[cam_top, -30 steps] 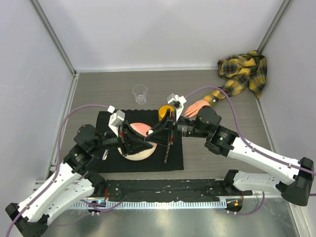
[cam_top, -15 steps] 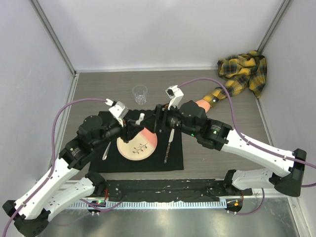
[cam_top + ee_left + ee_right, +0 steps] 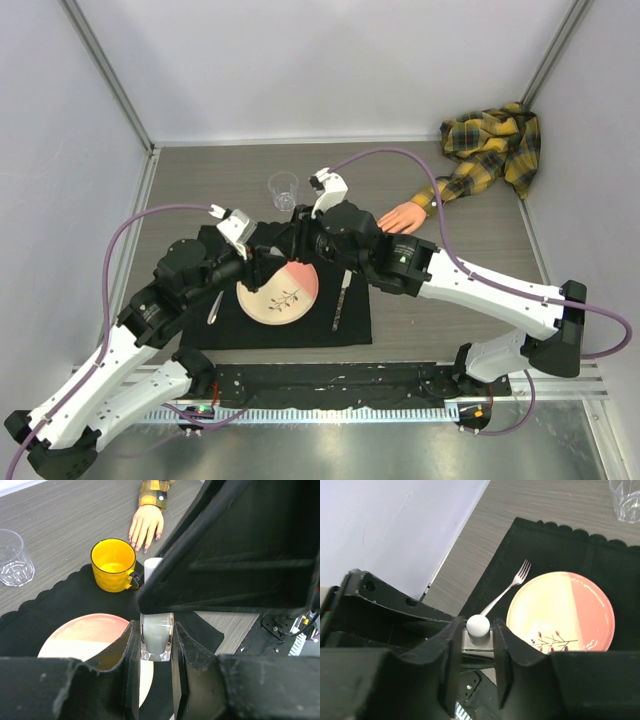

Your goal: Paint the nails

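A small clear bottle (image 3: pixel 156 640) hangs over the plate with my left gripper (image 3: pixel 155 628) shut on its body. Its round white cap (image 3: pixel 478 625) sits between the fingers of my right gripper (image 3: pixel 477 631), which are closed against it. In the top view both grippers meet above the placemat, left gripper (image 3: pixel 262 262) facing right gripper (image 3: pixel 291 246), and they hide the bottle. The pale mannequin hand (image 3: pixel 402 216) lies palm down at the right, its nails (image 3: pixel 145 544) pointing at the mug. A yellow-and-black plaid sleeve (image 3: pixel 490 150) trails to the back right corner.
A black placemat (image 3: pixel 350 325) carries a pink-and-cream plate (image 3: pixel 280 292), a fork (image 3: pixel 510 590) and a knife (image 3: pixel 341 295). A yellow mug (image 3: pixel 113 565) stands near the mannequin hand. A clear glass (image 3: pixel 283 190) stands behind the mat.
My right gripper stayed close to the left gripper. Its jaws opened wide, then closed on the cap. The left gripper moved down with the bottle.
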`<state>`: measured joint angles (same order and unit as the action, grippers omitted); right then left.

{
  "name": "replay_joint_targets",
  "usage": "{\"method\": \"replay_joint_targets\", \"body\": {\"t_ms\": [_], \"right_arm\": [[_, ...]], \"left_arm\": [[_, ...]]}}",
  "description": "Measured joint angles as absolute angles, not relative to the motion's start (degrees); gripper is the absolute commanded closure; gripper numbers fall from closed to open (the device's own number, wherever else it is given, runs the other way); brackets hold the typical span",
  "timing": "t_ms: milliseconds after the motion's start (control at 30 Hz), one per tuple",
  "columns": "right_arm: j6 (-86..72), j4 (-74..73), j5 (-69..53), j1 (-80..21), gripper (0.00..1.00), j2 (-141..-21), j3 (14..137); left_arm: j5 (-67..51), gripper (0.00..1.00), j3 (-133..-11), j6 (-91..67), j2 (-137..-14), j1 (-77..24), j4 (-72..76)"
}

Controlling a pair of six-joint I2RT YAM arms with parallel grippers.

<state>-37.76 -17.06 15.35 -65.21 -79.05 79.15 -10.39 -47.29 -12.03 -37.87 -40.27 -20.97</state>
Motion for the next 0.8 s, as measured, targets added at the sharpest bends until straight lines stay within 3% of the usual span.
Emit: {"method": "replay_joint_targets", "body": {"t_ms": [133,200,233,400,500,600,733,800], "right_arm": [[-38.13,-17.74,15.94,-65.89,0.73,-80.38,79.20],[-38.24,-17.82,15.99,-65.89,0.95,-80.42,79.18],[-37.93,-17.82,16.01,-65.87,0.99,-80.42,79.15],[-33.12,-15.31,13.54,-65.30,0.99,-78.65,76.40],[-27.94,-6.07,-7.42,-59.44,0.99,-72.84,67.44],[-34.72,13.74,-31.14,-52.27,0.99,-69.32,55.96],[-36.80,24.82,-43.92,-51.55,0.99,-69.06,53.69],[-36.40,25.85,-45.28,-52.16,0.91,-68.05,53.52]], "left_arm": [[-10.39,1.00,-47.29,-12.97,-37.87,-40.27,-21.12],[-10.28,1.00,-47.29,-13.34,-37.89,-40.27,-21.23],[-10.26,1.00,-47.29,-13.63,-37.87,-40.27,-21.15],[-13.78,1.00,-47.09,-14.90,-37.74,-39.92,-21.21],[-23.27,1.00,-46.04,-17.69,-37.10,-39.13,-19.38],[-34.28,1.00,-42.37,-26.48,-36.88,-38.54,-9.23],[-43.90,1.00,-40.88,-33.26,-36.71,-38.54,-3.29],[-46.41,1.00,-40.91,-33.67,-36.53,-39.11,-1.54]]}}
